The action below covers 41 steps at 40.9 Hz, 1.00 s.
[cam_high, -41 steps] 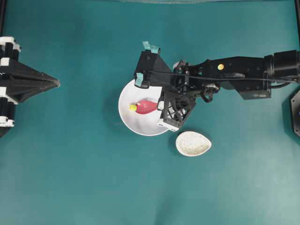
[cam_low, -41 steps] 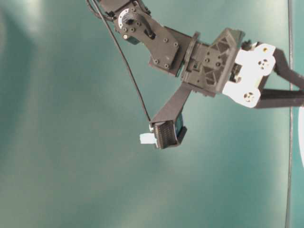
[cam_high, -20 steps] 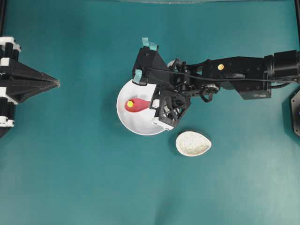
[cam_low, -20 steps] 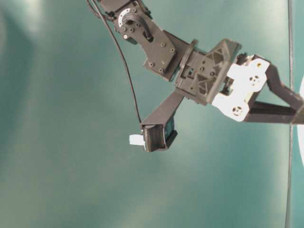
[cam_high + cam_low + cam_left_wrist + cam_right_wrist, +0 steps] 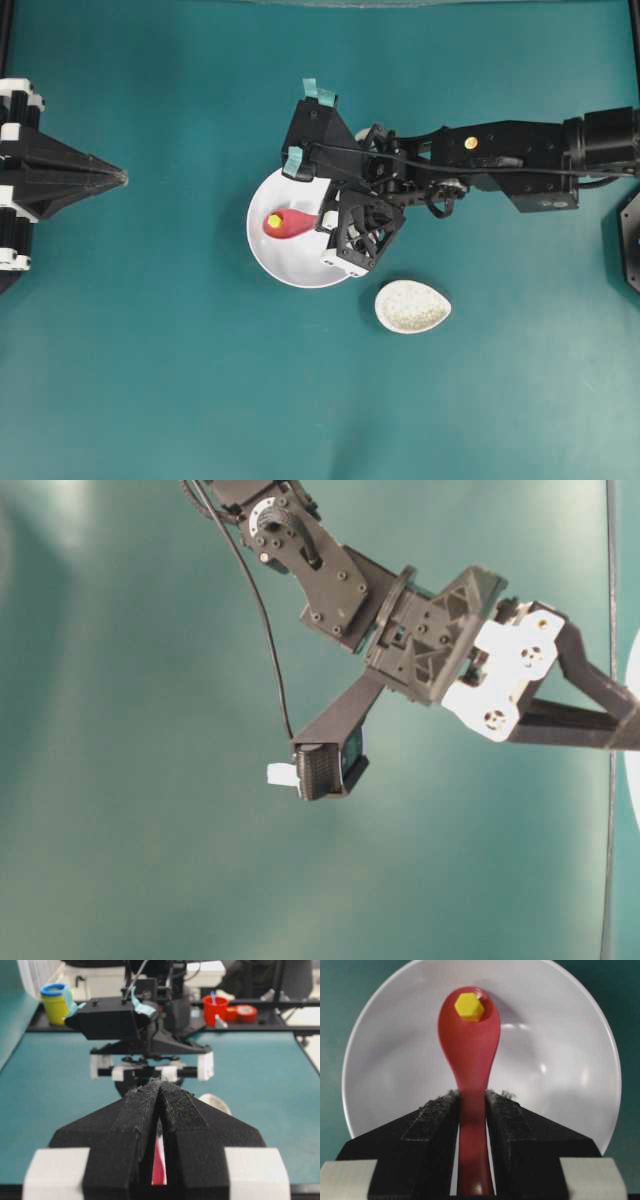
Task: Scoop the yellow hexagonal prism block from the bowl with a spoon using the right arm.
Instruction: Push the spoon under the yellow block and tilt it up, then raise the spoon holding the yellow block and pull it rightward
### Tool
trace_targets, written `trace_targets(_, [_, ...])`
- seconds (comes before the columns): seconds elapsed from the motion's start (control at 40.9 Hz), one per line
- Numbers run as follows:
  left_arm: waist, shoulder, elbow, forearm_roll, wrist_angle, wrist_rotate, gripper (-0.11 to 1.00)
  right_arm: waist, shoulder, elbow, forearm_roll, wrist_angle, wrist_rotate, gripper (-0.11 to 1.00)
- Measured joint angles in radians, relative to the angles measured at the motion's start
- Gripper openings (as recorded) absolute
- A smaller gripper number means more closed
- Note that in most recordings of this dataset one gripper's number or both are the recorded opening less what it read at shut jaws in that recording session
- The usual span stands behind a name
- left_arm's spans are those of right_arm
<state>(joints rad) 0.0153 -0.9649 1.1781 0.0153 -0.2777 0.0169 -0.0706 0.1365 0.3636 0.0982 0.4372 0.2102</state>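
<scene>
A: We are working over the teal surface [image 5: 180, 380], and the widest dish on it, the bowl [image 5: 290, 270], is sitting under our right arm [image 5: 500, 155]. Where are we standing with the scoop?

B: We are gripping the spoon [image 5: 470, 1045] by its handle; the right gripper [image 5: 471, 1105] has its jaws clamped on it from both sides, scoop pointing away over the bowl's middle.

A: And the left gripper [image 5: 160, 1092]?

B: We are keeping it parked well apart at the surface's edge, jaws together and holding nothing.

A: The speckled spoon rest [image 5: 412, 306] is lying just beside the bowl, untouched. And the smallest piece?

B: The yellow hexagonal prism block [image 5: 469, 1006] is sitting in the scoop near its far tip. We judge the job now is carrying it up level: we are wanting a slow lift, no forward tilt, since the block could slide off that tip.
</scene>
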Motion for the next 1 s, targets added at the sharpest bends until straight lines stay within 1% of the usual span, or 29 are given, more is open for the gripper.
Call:
trace_targets(0.318, [-0.009, 0.000, 0.000, 0.000, -0.002, 0.000, -0.01, 0.000, -0.021, 0.061, 0.000, -0.077, 0.002, 0.25])
trace_targets(0.709, [-0.009, 0.000, 0.000, 0.000, 0.011, 0.003, -0.01, -0.002, -0.097, 0.173, 0.000, -0.209, 0.006, 0.25])
trace_targets(1.002, [-0.009, 0.000, 0.000, 0.000, 0.012, 0.005, -0.01, 0.000, -0.176, 0.245, 0.000, -0.272, 0.008, 0.25])
